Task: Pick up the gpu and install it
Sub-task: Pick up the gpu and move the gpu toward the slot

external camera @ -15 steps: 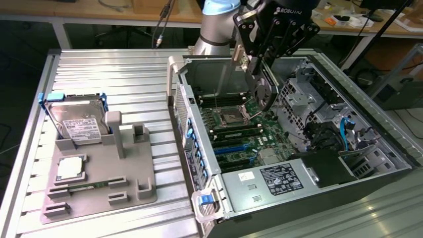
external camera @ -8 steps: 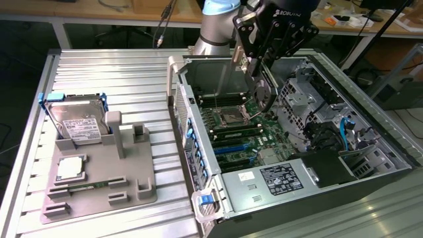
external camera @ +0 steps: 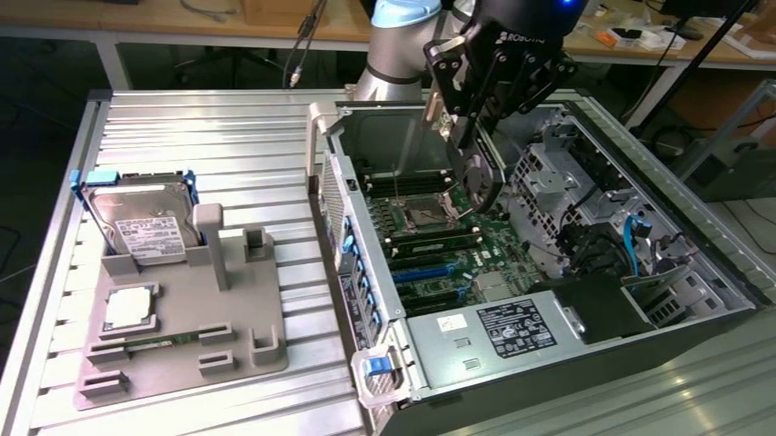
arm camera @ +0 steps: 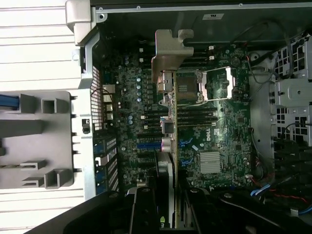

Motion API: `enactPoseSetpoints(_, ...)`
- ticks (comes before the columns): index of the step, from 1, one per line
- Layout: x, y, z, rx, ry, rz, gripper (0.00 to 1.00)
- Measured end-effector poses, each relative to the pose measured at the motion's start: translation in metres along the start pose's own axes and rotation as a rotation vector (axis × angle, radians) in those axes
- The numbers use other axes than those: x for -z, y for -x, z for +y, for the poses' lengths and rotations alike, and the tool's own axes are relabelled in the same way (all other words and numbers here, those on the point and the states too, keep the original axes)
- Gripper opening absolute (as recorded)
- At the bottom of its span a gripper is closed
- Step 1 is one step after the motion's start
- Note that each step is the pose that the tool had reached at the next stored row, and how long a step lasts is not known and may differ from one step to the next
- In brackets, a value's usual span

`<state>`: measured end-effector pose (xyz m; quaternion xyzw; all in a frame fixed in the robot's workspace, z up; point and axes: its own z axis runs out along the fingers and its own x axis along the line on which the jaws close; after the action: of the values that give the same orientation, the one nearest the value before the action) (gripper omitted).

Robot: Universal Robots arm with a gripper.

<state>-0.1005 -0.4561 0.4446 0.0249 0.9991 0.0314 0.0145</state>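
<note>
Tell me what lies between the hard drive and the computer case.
In the exterior view: two upright posts of the grey holder tray, then a bare strip of ribbed table.

1. My arm (external camera: pixel 391 64) is a smooth silver-grey tube, round in section.
2. A pale blue cap (external camera: pixel 406 11) closes its joint, at about ten o'clock from the gripper housing in the exterior view.
3. The gripper (external camera: pixel 467 123) is matte black all over: a blocky housing with flat, angular link plates.
4. White lettering (external camera: pixel 524 38) runs across the housing; I can read "ROBOTIQ".
5. Small silver screws (external camera: pixel 437 50) mark the pivots of the link plates.
6. A blue light (external camera: pixel 561 4) glows at one o'clock from the lettering.
7. In the wrist view I see black fingers (arm camera: pixel 144 212), flat-sided with a dull sheen.
</note>
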Motion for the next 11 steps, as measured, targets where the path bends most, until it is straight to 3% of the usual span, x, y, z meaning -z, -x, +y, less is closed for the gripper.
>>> enactPoseSetpoints(11, -0.0019, -0.0001, -0.0001, 0.004, 0.0000, 0.0002, 0.27)
